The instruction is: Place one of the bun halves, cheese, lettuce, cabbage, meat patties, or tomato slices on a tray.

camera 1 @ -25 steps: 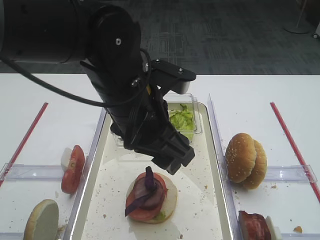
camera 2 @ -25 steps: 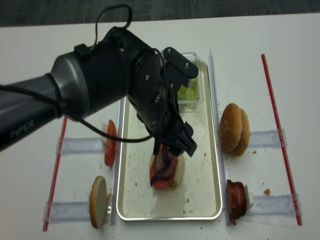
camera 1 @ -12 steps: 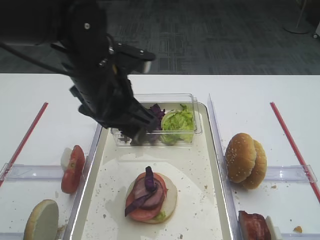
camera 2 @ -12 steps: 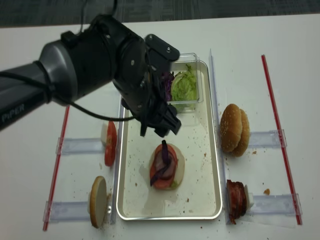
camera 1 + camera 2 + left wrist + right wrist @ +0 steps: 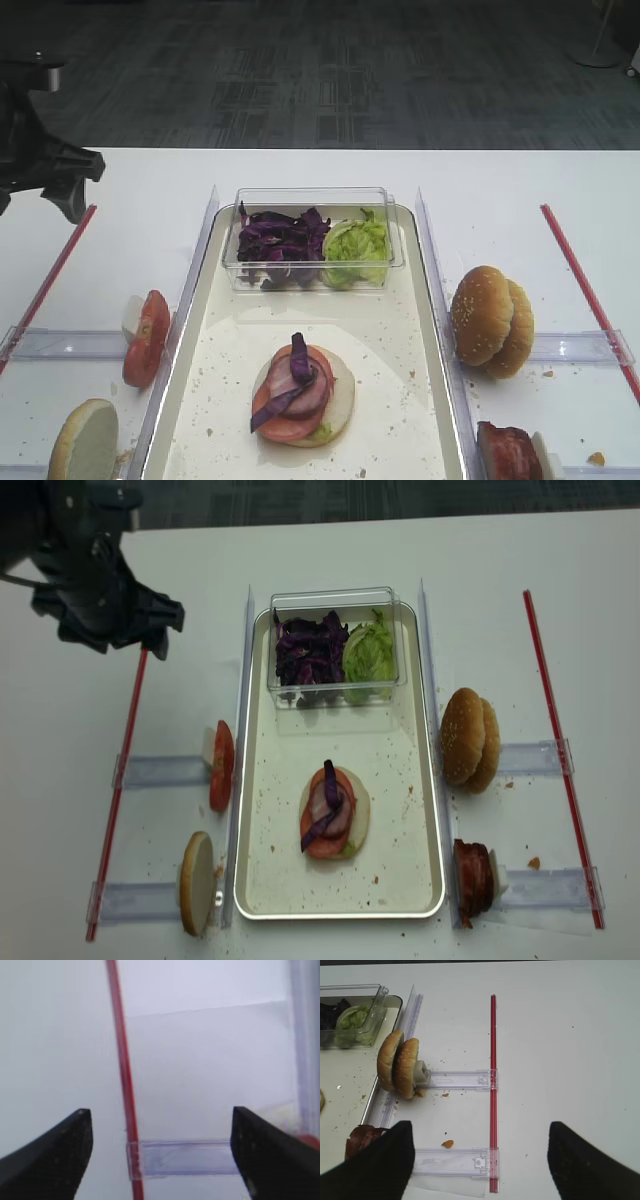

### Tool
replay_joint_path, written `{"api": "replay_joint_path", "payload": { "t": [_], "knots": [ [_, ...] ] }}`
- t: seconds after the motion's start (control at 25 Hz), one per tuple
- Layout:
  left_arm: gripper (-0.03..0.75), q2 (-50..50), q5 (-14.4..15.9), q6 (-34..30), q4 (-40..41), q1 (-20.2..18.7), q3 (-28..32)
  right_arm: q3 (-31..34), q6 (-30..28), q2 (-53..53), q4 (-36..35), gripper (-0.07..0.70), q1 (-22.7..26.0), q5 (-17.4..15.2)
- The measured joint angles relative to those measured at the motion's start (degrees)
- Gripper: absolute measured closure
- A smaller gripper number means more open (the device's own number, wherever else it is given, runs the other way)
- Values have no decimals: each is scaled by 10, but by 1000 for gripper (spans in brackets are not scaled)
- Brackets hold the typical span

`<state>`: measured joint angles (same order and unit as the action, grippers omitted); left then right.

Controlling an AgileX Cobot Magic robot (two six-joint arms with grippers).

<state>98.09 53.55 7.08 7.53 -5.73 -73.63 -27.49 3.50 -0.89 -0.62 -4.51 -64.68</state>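
The cream tray (image 5: 400,400) (image 5: 405,880) holds a stack: a bun half, a tomato slice, a meat patty and a purple cabbage strip (image 5: 290,385) (image 5: 328,810) on top. More cabbage (image 5: 280,240) and lettuce (image 5: 355,245) fill the clear tub. My left gripper (image 5: 45,185) (image 5: 110,635) (image 5: 160,1160) hangs open and empty over the left red strip, far from the tray. My right gripper (image 5: 480,1160) is open and empty above the table, right of the bun halves (image 5: 400,1065) (image 5: 490,320).
Tomato slices (image 5: 145,335) and a bun half (image 5: 85,440) stand in clear holders left of the tray. Meat patties (image 5: 510,450) stand at the front right. Red strips (image 5: 585,290) (image 5: 125,770) run along both sides.
My left arm has pulled back from above the tray's stack to the far left rear, uncovering the tub. The cabbage strip stays on the stack.
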Motion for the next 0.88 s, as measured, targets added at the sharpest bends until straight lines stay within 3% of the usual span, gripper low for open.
{"api": "replay_joint_path", "payload": {
  "t": [0.16,0.56,0.88],
  "knots": [
    [192,-1,8,-11,2,30,0,0,0,0,0,61,0,0],
    [191,-3,15,-15,3,31,0,0,0,0,0,61,0,0],
    [191,-21,71,-13,9,31,15,0,2,0,0,61,0,0]
  ]
}}
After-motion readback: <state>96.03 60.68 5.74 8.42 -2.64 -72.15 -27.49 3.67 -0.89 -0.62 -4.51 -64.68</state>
